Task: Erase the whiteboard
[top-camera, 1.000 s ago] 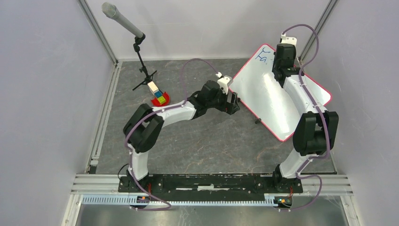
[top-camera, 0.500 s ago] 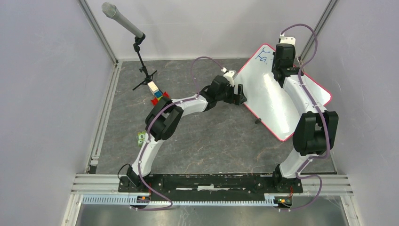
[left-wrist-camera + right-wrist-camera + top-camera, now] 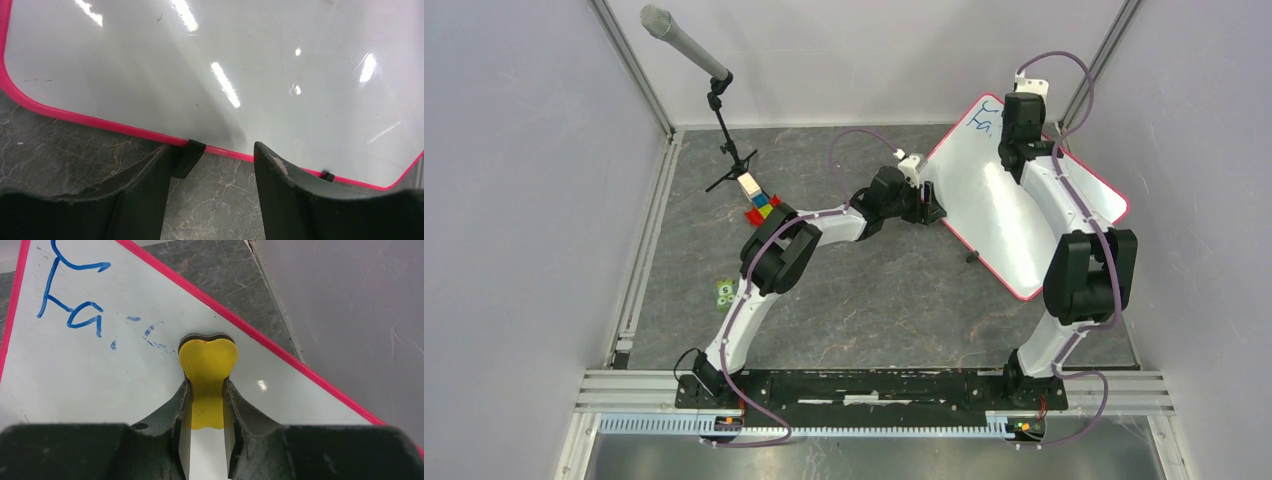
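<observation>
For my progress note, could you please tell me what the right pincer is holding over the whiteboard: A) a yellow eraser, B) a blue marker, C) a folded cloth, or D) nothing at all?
A: the right wrist view shows the right pincer shut on a yellow eraser, whose rounded end sticks out past the fingertips over the whiteboard.

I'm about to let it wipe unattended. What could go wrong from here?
1. The left gripper has its jaws apart at the pink edge of the whiteboard, beside a black foot; unclamped, the board may slide under wiping.
2. The right gripper holds the yellow eraser beside faint smears, while the blue writing lies further off; a short stroke may miss it.
</observation>
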You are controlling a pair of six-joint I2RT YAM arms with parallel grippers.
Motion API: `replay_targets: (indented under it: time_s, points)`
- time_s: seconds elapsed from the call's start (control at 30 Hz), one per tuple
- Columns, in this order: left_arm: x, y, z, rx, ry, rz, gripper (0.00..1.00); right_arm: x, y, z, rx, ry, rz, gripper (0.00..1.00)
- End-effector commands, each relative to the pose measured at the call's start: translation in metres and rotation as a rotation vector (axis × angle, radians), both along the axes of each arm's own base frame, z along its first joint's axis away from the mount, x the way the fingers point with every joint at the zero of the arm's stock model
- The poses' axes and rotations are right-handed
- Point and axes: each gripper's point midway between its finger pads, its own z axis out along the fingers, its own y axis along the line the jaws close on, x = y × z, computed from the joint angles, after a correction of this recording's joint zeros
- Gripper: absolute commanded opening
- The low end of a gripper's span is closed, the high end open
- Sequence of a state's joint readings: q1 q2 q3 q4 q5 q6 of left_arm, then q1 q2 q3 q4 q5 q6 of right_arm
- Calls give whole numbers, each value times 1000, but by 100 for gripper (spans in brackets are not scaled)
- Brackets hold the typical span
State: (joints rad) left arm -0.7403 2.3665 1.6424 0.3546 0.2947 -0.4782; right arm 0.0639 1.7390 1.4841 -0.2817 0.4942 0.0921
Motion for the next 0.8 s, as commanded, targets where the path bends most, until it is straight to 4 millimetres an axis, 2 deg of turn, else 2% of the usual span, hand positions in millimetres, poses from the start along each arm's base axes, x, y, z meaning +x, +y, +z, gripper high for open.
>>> replay_targets:
  time_s: [0.0,0.1,0.2,0.47,0.63,0.7,0.77]
  points:
    - [-9,-19,10,-63,-32,-42,65,18,3,17,-11,-52,-29,26]
    - [-10,-19,9,-43,-33,-42,65,28,10,20,-16,-51,-15,28]
    - [-6,-17,1,-23,-11,-30,61,35,13,18,-34,-27,-17,35]
    - [-4,-20,-6,-1,14,-33,44,27,12,13,-62,-14,-20,59]
    - [-3,-21,-7,-1,16,-33,38,22,8,17,-98,-16,-50,48]
    - [-3,-21,-7,0,17,-34,37,22,5,20,-110,-22,-63,48]
    - [-3,-21,-7,0,17,-35,36,23,6,21,-112,-25,-62,52]
